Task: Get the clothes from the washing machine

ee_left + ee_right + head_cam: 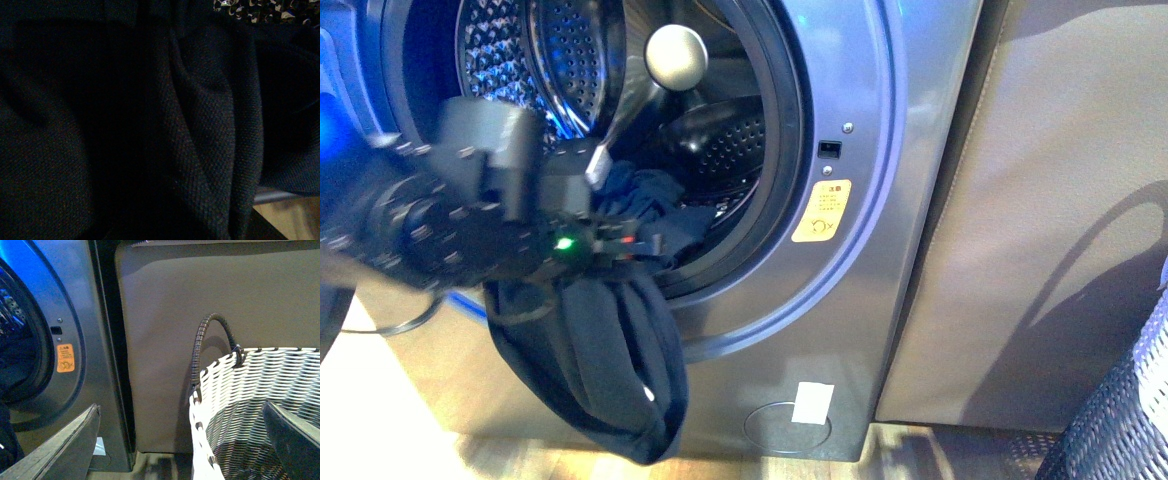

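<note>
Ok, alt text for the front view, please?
A limp dark navy fabric garment hangs from the round porthole of a grey metallic front-loading washing machine, below the blurred black left arm. More dark fabric lies inside the perforated steel drum; the edge of a woven basket shows far right.

Satin-smooth grey metal on the washing machine (880,150), soft sheen all over — glossy perforated steel in the drum (555,60). Matt dark cloth for the clothes (610,360), finely pebbled knit up close. Woven basket (250,385) in ribbed white strands, faintly shiny — pale wood grain on the floor (390,440).
</note>
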You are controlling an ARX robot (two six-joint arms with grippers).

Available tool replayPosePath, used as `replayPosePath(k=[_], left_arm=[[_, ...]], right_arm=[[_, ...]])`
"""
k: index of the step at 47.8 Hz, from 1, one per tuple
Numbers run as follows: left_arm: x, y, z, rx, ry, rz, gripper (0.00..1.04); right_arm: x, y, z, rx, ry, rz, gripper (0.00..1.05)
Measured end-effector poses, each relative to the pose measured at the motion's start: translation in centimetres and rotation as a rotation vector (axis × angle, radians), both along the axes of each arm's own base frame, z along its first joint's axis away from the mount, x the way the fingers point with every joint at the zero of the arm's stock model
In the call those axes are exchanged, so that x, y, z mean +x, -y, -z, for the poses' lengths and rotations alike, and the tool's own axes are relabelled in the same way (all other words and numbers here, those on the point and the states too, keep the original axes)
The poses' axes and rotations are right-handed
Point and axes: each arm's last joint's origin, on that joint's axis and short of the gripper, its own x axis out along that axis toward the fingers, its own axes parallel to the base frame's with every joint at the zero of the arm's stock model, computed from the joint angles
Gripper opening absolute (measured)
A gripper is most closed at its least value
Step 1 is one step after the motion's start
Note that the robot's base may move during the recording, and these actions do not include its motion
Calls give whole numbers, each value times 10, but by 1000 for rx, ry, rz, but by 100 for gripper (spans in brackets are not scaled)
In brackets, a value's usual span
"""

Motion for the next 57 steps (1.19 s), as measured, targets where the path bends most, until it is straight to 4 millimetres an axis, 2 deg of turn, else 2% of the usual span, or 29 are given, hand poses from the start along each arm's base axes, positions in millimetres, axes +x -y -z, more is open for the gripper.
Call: replayPosePath(k=[8,12,25,30,38,47,57], left_arm=[[-19,-7,-16,-23,17,23,15],[-29,-9,-31,-37,45,41,15],[-70,-6,-121,-109,252,184,15],[-82,-3,-144,-120,303,235,15],[-104,6,-179,-125,380,335,15],[-117,18,-216,-136,475,431,15],[-132,43,-255,-146,567,589,15]], right_arm=[[0,0,0,0,0,0,97],[0,0,0,0,0,0,97],[0,0,0,0,0,0,97],[0,0,0,0,0,0,97],[0,0,0,0,0,0,97],[0,0,0,0,0,0,97],[0,0,0,0,0,0,97]])
